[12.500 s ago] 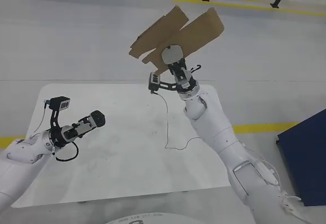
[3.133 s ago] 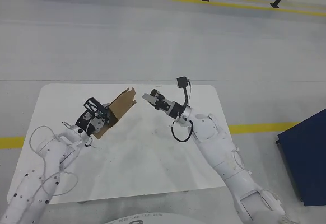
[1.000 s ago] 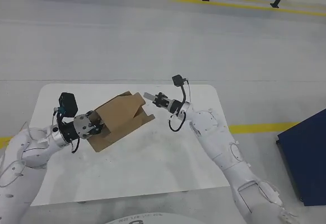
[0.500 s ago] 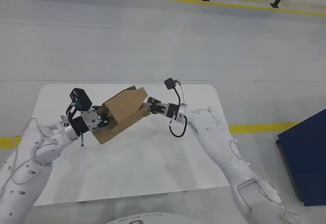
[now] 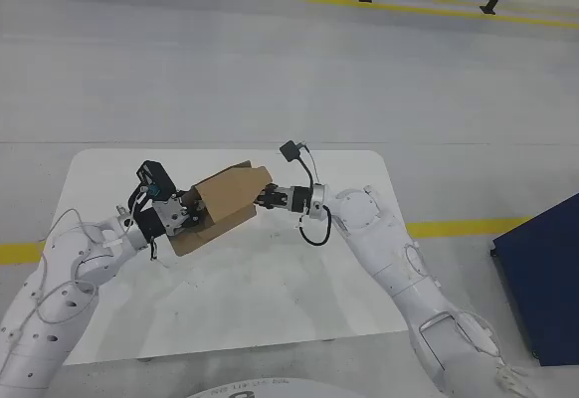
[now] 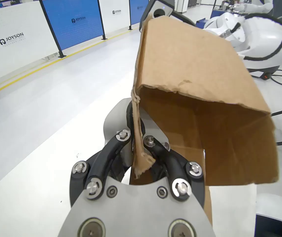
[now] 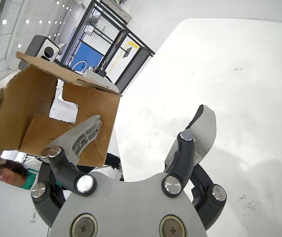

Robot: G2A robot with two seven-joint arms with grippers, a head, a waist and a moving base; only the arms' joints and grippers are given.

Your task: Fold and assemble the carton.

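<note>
A brown carton, folded into an open-ended tube, hangs a little above the white table near its middle back. My left gripper is shut on the torn edge of one carton wall, with the tube stretching away from it. At the opposite end my right gripper stands open. In the right wrist view the right gripper has one finger over the carton's open mouth and the other finger outside over the table.
A bare white tabletop lies under and around the carton. A dark blue panel stands on the floor to the right of the table, and a yellow floor line runs behind it.
The left arm has taken over the carton from the right gripper. The right gripper has moved left until it meets the carton's open end.
</note>
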